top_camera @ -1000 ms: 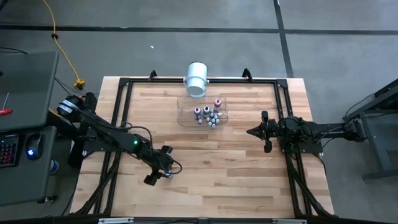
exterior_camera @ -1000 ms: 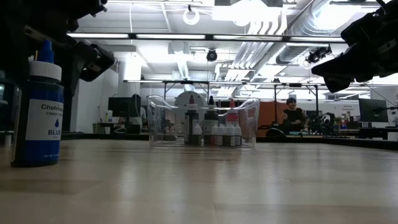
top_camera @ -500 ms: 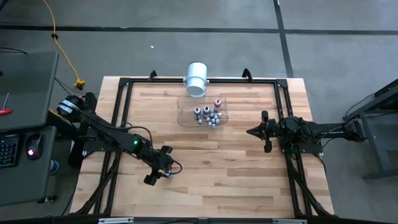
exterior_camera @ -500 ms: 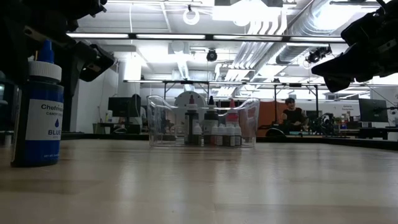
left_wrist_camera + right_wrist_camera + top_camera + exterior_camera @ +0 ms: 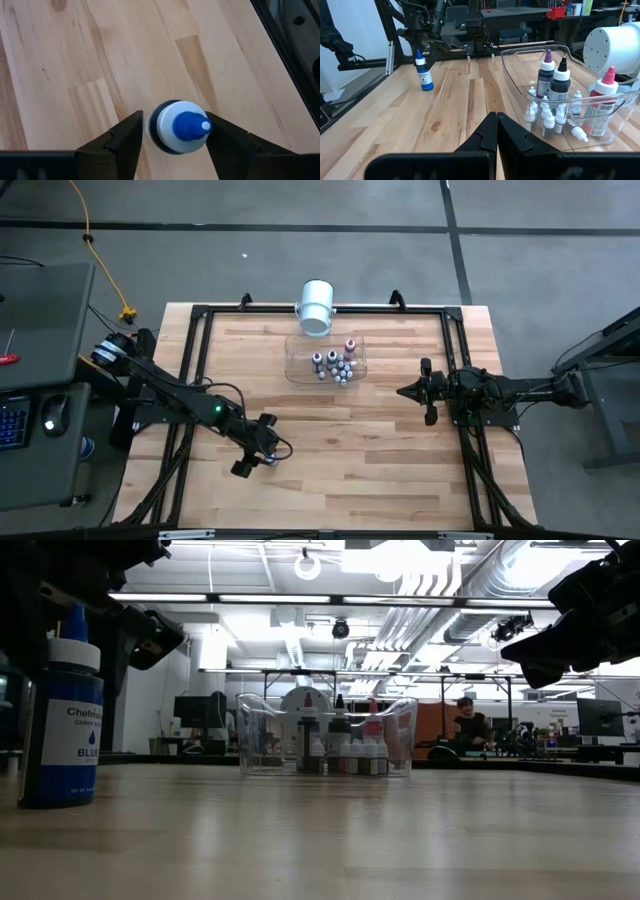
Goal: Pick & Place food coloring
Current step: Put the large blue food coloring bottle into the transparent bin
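Note:
A blue food coloring bottle [image 5: 180,132] with a white shoulder and blue tip stands upright on its base on the near-left part of the table [image 5: 60,705] [image 5: 268,461]. My left gripper [image 5: 175,119] is open above it, pointing down, one finger on each side of the bottle's top. The other food coloring bottles [image 5: 555,112], several tiny white ones and a purple-, a black- and a pink-capped one, stand in a clear tub [image 5: 326,360]. My right gripper [image 5: 496,120] is shut and hovers at the table's right side [image 5: 402,391], pointing at the tub. My left gripper stands over the blue bottle from above, its fingers [image 5: 127,137] flanking the bottle's shoulder [image 5: 155,131]. Whether either finger touches the bottle I cannot tell. The bottle stands upright on the table.
A big white cylinder [image 5: 316,305] lies at the far edge behind the tub [image 5: 327,735]. A black frame [image 5: 200,350] runs along the table's sides. Bare wood [image 5: 350,450] lies between the blue bottle and the tub. A person sits in the room beyond [image 5: 467,725].

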